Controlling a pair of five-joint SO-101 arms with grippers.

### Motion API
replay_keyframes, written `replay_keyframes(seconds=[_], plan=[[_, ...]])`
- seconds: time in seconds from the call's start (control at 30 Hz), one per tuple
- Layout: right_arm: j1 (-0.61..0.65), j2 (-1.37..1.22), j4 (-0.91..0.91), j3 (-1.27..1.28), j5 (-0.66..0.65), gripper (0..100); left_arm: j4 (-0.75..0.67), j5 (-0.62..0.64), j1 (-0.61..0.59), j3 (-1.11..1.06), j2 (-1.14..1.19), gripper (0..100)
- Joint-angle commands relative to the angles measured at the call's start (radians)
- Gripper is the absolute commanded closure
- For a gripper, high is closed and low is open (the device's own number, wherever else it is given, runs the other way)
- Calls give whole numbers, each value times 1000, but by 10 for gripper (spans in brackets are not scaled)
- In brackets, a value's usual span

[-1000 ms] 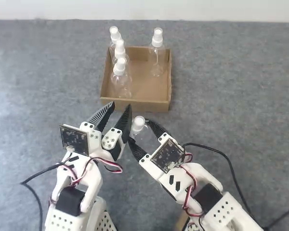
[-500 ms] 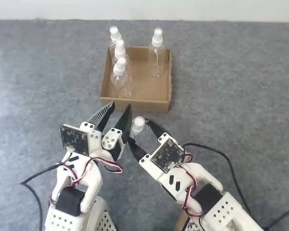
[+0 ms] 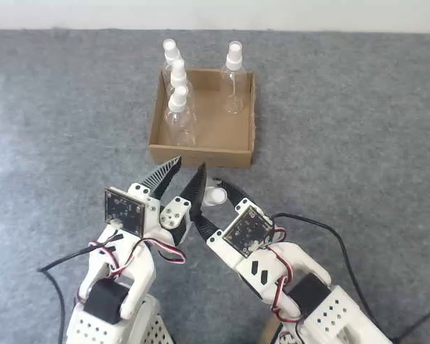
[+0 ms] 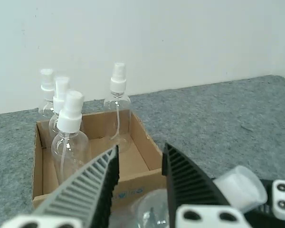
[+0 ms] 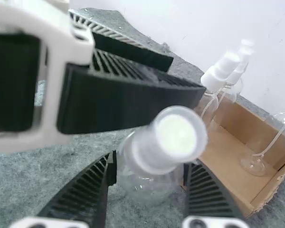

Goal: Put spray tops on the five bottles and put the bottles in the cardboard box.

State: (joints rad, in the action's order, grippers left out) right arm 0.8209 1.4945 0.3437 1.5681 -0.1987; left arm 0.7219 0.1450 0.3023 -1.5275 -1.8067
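Closest to me, my right hand (image 3: 213,206) is clamped around a clear bottle (image 3: 216,196) with its spray top on. It holds the bottle tilted, just in front of the cardboard box (image 3: 201,153). My left hand (image 3: 189,166) sits right next to it, partly open with nothing in its grip.

From the high view, the left hand's inner finger (image 3: 196,188) looks just beside the cap, and I can't tell if it actually touches. The right wrist view shows the grip properly. There's a ribbed finger (image 5: 92,190) on each side of the round body, the cap (image 5: 175,137) faces the camera, and the left hand's black fingers are just beside it. The left wrist view shows the standing bottles side-on across the box.

Further out on the grey bench (image 3: 344,143), the count is five bottles, all capped. One is in my grip and four are at the box. A row of three (image 3: 179,118) runs along the left wall, and a single one (image 3: 233,86) stands in the far right corner. The last of the row (image 3: 170,51) is at the far left corner, and I can't tell whether it's inside or just behind the wall.
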Motion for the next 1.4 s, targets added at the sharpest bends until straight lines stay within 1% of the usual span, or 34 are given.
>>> replay_keyframes(seconds=[0.0,0.07,0.27,0.53,0.9,1.17,1.37], plan=[[7,27,1,-54,-2,894,9,-9,8,8,-17,863],[7,27,1,-52,-2,894,9,-8,0,10,-17,863],[2,27,2,-41,-2,894,9,-6,-80,35,-17,863],[-50,27,-1,-32,-2,894,6,-6,-173,51,-18,863],[-70,27,-1,-20,-2,894,8,-15,-195,54,-18,863],[-70,27,1,-18,-2,894,5,-14,-427,47,-18,859],[-71,27,1,-18,-2,894,3,-14,-493,-42,-18,859]])
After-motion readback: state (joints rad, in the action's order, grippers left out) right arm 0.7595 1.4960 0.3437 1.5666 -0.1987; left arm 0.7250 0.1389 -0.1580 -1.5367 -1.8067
